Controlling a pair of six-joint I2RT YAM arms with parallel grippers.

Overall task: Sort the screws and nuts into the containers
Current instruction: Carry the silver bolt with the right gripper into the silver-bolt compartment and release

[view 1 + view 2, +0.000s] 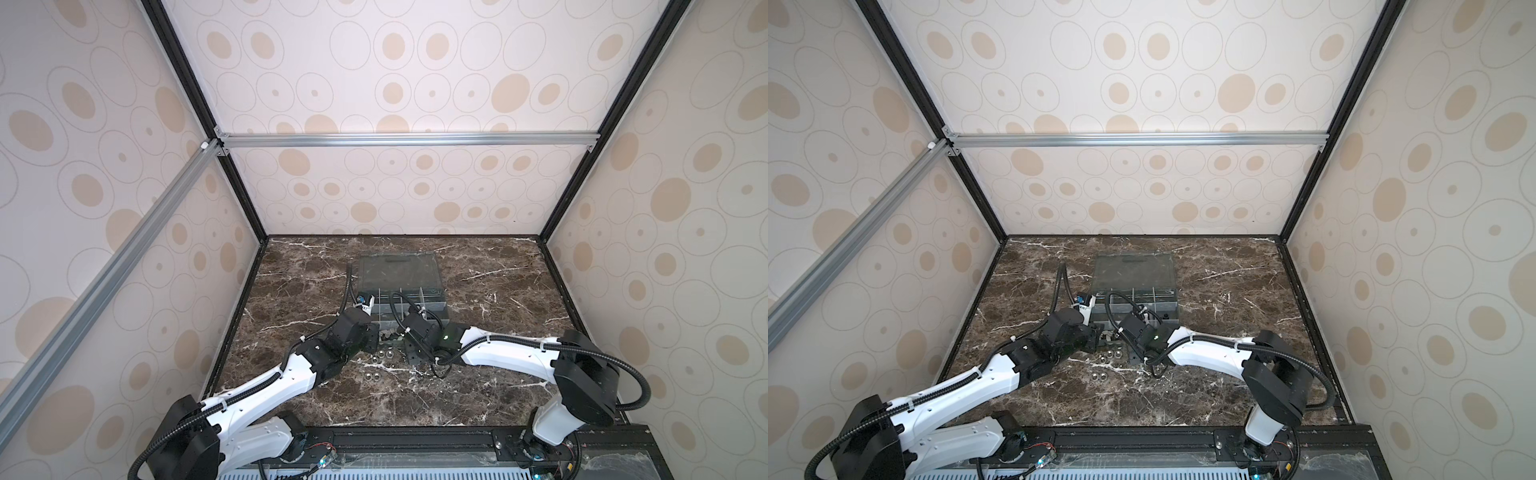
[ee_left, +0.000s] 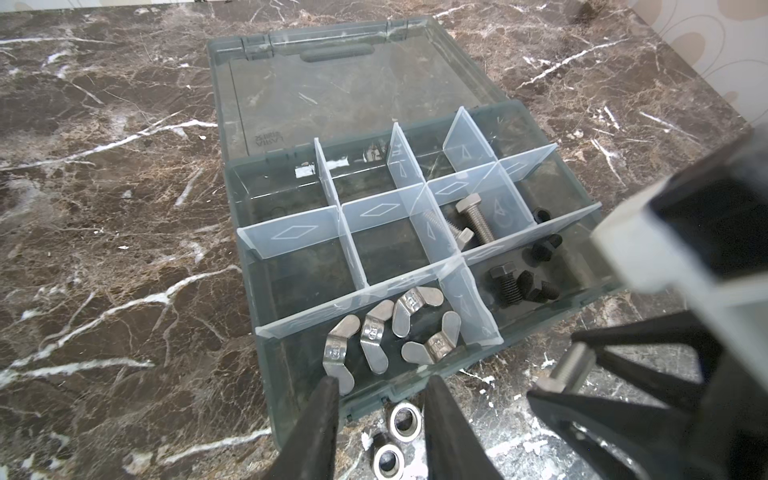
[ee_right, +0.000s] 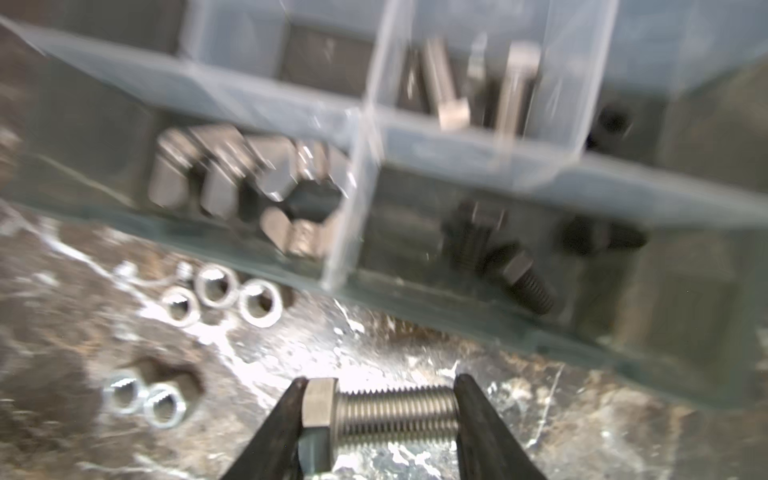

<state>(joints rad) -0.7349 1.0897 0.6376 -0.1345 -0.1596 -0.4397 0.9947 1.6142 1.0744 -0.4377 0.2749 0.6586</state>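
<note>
The right gripper [image 3: 380,409] clamps 1 silver screw [image 3: 395,411] end to end, just before the box [image 3: 457,316]. The left gripper [image 2: 382,386] holds its fingers apart, empty, at the box's front wall. 5 nuts [image 3: 216,286] lie on the table [image 3: 415,353] nearby.

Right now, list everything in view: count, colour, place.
organizer box: one, dark grey translucent, mid-table, clear lid lying open behind it.
wing nuts: four, silver, a near-row compartment.
black bolts: several, black, the neighbouring near-row compartment.
boxed hex bolts: at least two, silver, a middle-row compartment.
hex nuts: at least five, silver, loose on the table in front of the box.
held hex bolt: one, silver, gripped end to end.
table: one, brown marble.
left end effector: one, black, fingers apart and empty, at the box's near edge.
right end effector: one, black, closed on the held hex bolt, in front of the box.
</note>
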